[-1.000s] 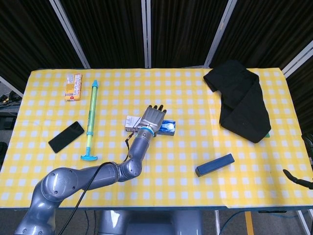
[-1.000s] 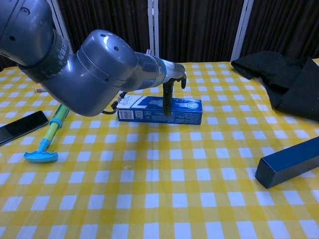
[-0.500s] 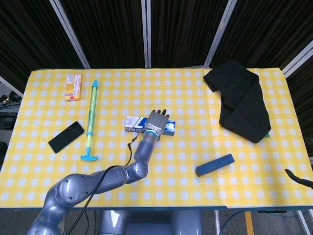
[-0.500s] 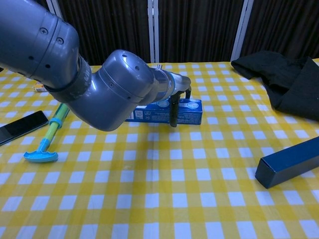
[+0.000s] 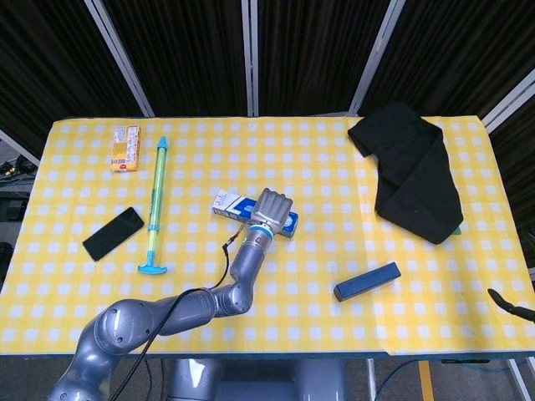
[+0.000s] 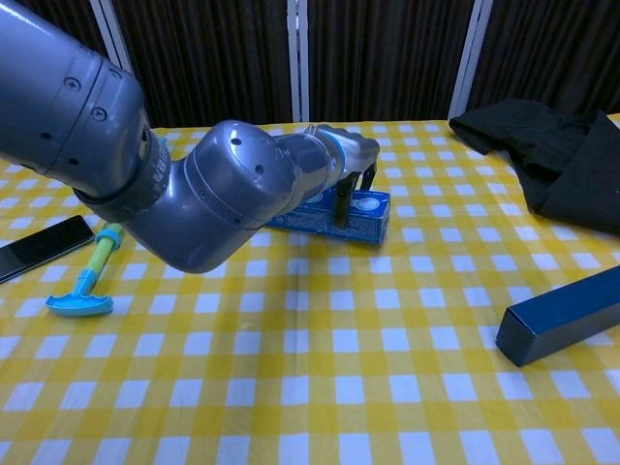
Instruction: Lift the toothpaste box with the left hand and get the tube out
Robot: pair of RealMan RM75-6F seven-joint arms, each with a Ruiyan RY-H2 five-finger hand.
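The toothpaste box (image 5: 231, 203), blue with a white left end, is slanted near the middle of the yellow checked table (image 5: 334, 334). My left hand (image 5: 273, 205) sits on top of it, with the fingers curled over its far side and the thumb on the near face. In the chest view the box (image 6: 371, 215) shows beneath the hand (image 6: 347, 157), and dark fingers (image 6: 341, 207) reach down its front. I cannot tell whether the box is clear of the cloth. No tube is visible. Of my right hand (image 5: 510, 307) only a dark tip shows at the right edge.
A dark blue box (image 5: 366, 281) lies at the front right, and a black cloth (image 5: 414, 167) at the back right. To the left are a green and blue pump toy (image 5: 156, 200), a black phone (image 5: 113, 233) and a snack packet (image 5: 125, 148).
My left hand slid right along the toothpaste box and its outstretched fingers curled down around it. The box has turned slightly, its white end now further back.
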